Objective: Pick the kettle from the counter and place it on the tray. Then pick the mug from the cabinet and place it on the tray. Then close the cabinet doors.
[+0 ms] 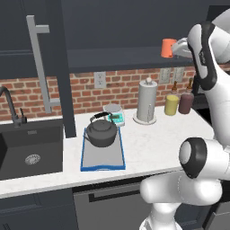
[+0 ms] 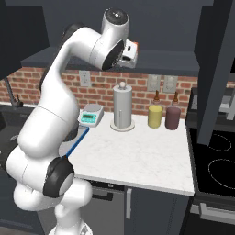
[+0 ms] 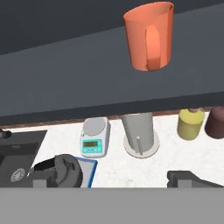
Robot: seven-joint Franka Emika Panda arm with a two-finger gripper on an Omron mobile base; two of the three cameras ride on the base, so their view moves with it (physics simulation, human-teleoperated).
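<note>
The squat dark grey kettle (image 1: 102, 130) with its arched wire handle sits on the flat grey blue-rimmed tray (image 1: 103, 158), which lies on the white speckled stone surface (image 1: 152, 143) beside the black sink (image 1: 29, 150). The small orange mug (image 3: 148, 35) stands on the dark shelf (image 3: 87, 83) of the open navy-grey cabinet. The end effector (image 3: 118, 179) faces the mug, fingers wide apart and holding nothing.
</note>
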